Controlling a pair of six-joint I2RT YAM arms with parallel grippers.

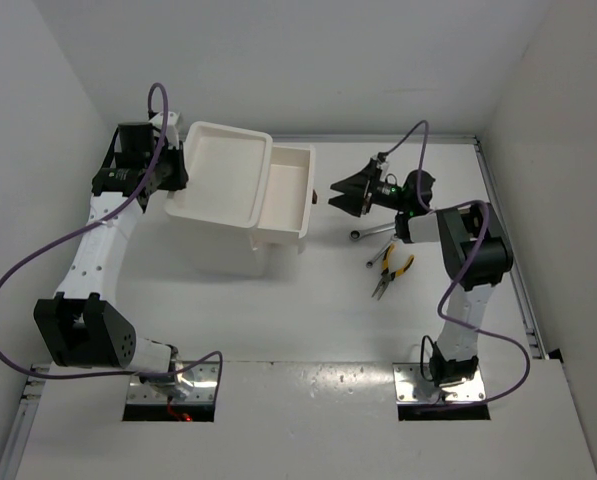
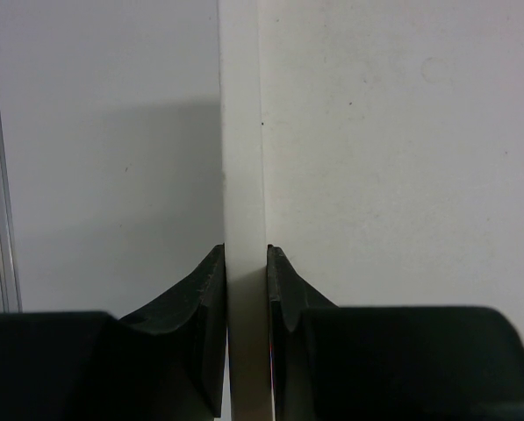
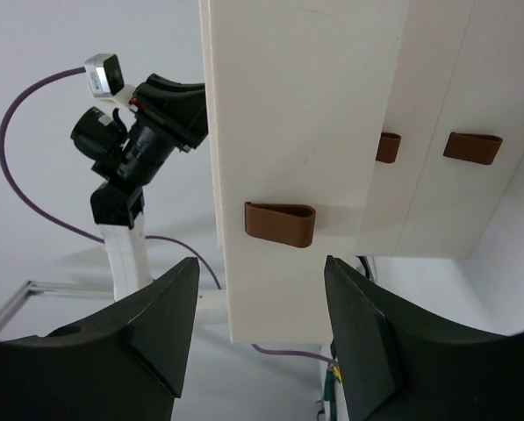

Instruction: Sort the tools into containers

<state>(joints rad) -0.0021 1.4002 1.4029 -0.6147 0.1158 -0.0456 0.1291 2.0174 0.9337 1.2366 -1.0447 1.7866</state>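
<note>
We logged: left hand (image 2: 244, 253) clamped on box wall (image 2: 242, 123); right hand (image 3: 262, 266) wide, facing drawer handle (image 3: 280, 224); pliers (image 1: 390, 275) on counter (image 1: 308, 320).

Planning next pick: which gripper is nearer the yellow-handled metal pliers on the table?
Right. The right gripper sits open beyond the pliers; the left gripper is shut on the white plastic box's opposite edge.

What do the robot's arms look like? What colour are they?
The left arm and right arm are white with chunky black joints, each trailing a purple cable. The left gripper and right gripper are black, with two wedge-shaped fingers.
</note>
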